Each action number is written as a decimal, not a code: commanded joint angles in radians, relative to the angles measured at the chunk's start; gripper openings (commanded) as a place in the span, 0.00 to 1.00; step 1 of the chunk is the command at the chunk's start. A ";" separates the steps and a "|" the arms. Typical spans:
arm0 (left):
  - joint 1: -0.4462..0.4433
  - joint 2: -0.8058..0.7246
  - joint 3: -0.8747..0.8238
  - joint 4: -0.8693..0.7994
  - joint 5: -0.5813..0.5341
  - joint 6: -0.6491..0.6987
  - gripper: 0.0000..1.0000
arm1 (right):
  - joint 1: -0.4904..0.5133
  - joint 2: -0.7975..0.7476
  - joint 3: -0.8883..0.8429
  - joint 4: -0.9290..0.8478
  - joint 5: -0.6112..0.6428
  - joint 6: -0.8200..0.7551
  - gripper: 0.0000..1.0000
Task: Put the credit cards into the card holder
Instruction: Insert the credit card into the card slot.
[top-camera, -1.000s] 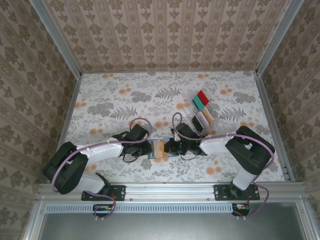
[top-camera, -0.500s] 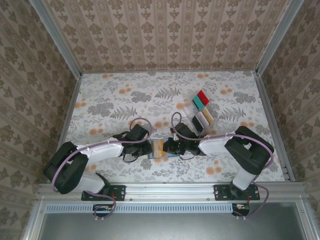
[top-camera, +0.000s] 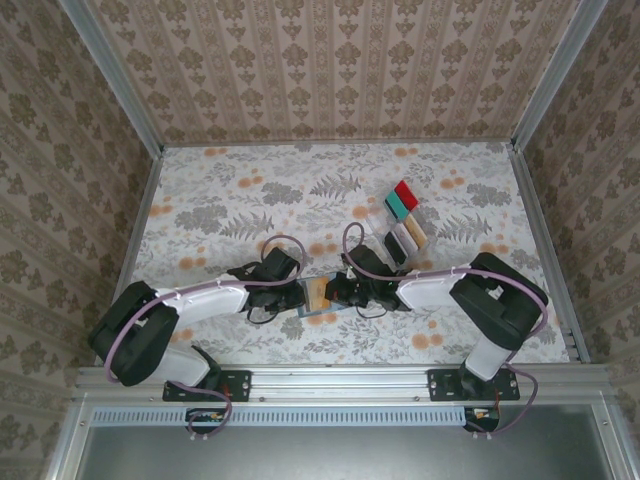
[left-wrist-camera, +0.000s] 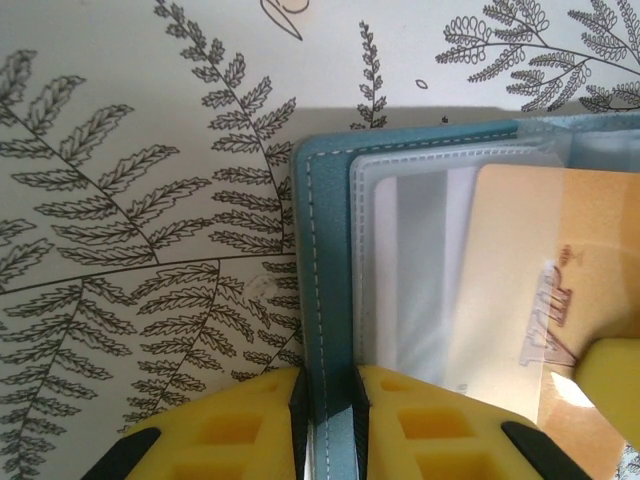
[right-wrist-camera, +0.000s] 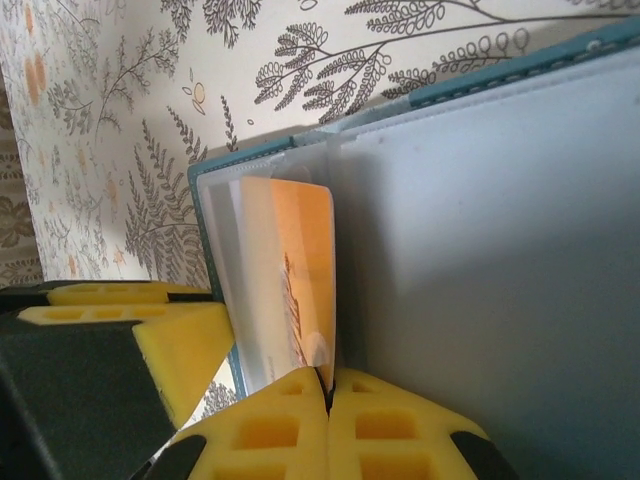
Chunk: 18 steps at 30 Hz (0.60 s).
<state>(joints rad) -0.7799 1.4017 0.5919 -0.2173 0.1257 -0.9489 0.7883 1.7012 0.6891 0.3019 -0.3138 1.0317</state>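
Card holder (left-wrist-camera: 325, 250) lies open on desk (top-camera: 230, 200). Left gripper (left-wrist-camera: 328, 395): jaws clamped on holder's teal outer edge, pinning it. Right gripper (right-wrist-camera: 328, 388): jaws together on gold credit card (left-wrist-camera: 520, 300), nudged slightly further toward holder's left side than one second ago. Leading end appears inside clear sleeve (left-wrist-camera: 410, 250). Judgement: insertion under way, card not fully seated. Remaining credit cards (top-camera: 403, 215) stand in clear rack (top-camera: 375, 217), well beyond holder's right.

The left end effector (left-wrist-camera: 328, 390) clamps its yellow fingers (left-wrist-camera: 245, 410) on the teal stitched border of the card holder (left-wrist-camera: 325, 260); the holder lies open on the fern-printed tabletop (left-wrist-camera: 130, 200); just inside that border sits a clear sleeve (left-wrist-camera: 420, 260); a tan credit card (left-wrist-camera: 530, 290) lettered "VIP" lies tilted, partly tucked into the sleeve.
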 joint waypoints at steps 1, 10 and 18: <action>-0.019 0.034 0.011 -0.010 0.007 0.010 0.22 | 0.014 0.059 0.033 -0.069 -0.028 -0.035 0.07; -0.019 0.022 0.018 -0.028 -0.014 0.021 0.25 | 0.016 0.051 0.139 -0.305 -0.027 -0.191 0.16; -0.018 -0.001 0.010 -0.039 -0.038 0.018 0.25 | 0.011 0.027 0.240 -0.532 0.080 -0.305 0.30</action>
<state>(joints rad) -0.7918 1.4014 0.5976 -0.2253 0.1070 -0.9459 0.7967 1.7344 0.8932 -0.0864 -0.2916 0.7948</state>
